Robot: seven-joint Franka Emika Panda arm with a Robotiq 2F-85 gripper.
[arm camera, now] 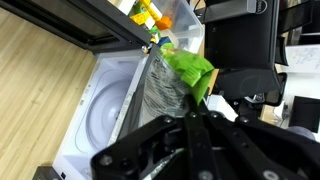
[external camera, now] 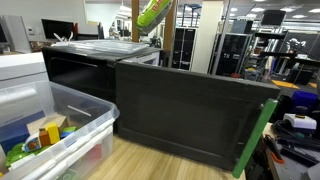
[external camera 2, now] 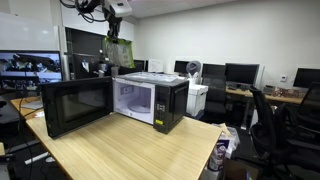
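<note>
**Spotter A:** Bench (external camera 2: pixel 120 150) first. Pale wood, the biggest surface in front of you. The microwave (external camera 2: pixel 165 98) sits on it with its door (external camera 2: pixel 72 105) swung wide open and the cavity showing bright.

**Spotter B:** Agreed. Next down in size is a clear plastic bin (external camera: pixel 75 115), just beside the microwave. It holds a jumble of coloured toys (external camera: pixel 40 135), and the wrist view shows them too, past the microwave's pale cavity.

**Spotter A:** Your hand (external camera 2: pixel 116 28) hangs high over the microwave's top, well apart from the open cavity and the door.

**Spotter B:** In the wrist view your hand is clamped on the green bag (arm camera: pixel 185 72), pinching one end. The rest of the bag dangles away from the camera. One face is green and the other is crinkled silver.

**Spotter A:** Both exterior views put the bag in the air under your hand, above the microwave's roof and apart from it. It touches only your hand. I can't read any print on it.
</note>
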